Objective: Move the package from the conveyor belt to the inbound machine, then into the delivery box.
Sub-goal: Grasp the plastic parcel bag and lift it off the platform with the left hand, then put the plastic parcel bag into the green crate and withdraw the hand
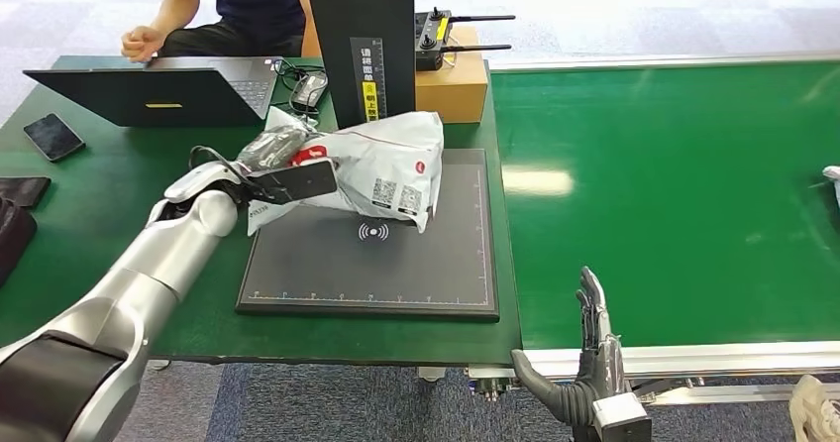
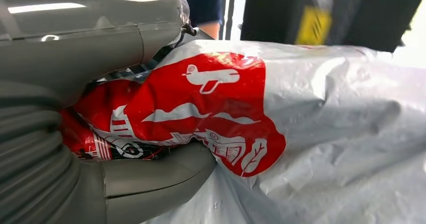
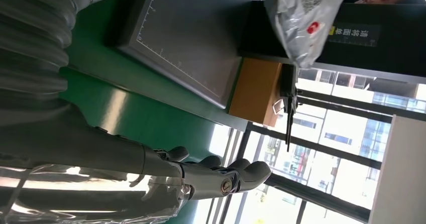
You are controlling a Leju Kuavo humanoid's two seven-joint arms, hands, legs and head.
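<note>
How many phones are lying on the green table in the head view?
1: a dark phone lies flat near the table's left edge, in front of the laptop. Others could be hidden behind the laptop or the package.

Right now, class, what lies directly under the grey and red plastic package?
Under the grey and red plastic package, held by the left hand, lies the dark flat scanning pad with a white wireless symbol. The pad area beneath the bag is covered.
</note>
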